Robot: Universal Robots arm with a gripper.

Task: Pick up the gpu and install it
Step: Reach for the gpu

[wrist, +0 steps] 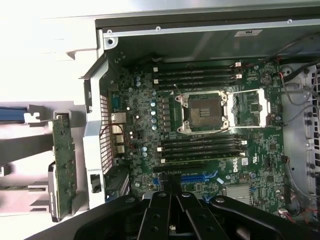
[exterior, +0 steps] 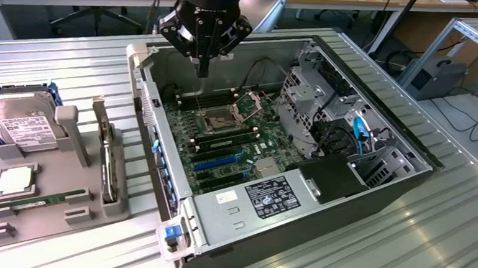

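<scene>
The gpu [exterior: 108, 163] stands on edge in a slot of the grey holder [exterior: 26, 214], to the exterior view's left of the open computer case [exterior: 319, 195]. In the wrist view the gpu [wrist: 62, 165] is a thin green-faced card with a metal bracket at one end. My gripper [exterior: 201, 71] hangs above the far end of the motherboard [exterior: 247, 150], inside the case opening and well apart from the gpu. Its fingers are shut together with nothing between them. In the wrist view the gripper [wrist: 172, 192] hides part of the blue expansion slots [wrist: 197, 177].
The grey holder also carries a silver hard drive [exterior: 20, 124], a square chip [exterior: 16, 182] and a green RAM stick [exterior: 40, 200]. The CPU socket [exterior: 223, 117] stands open. Drive cages and cables [exterior: 338, 134] fill the case's right side. The case wall [exterior: 152, 135] separates holder and motherboard.
</scene>
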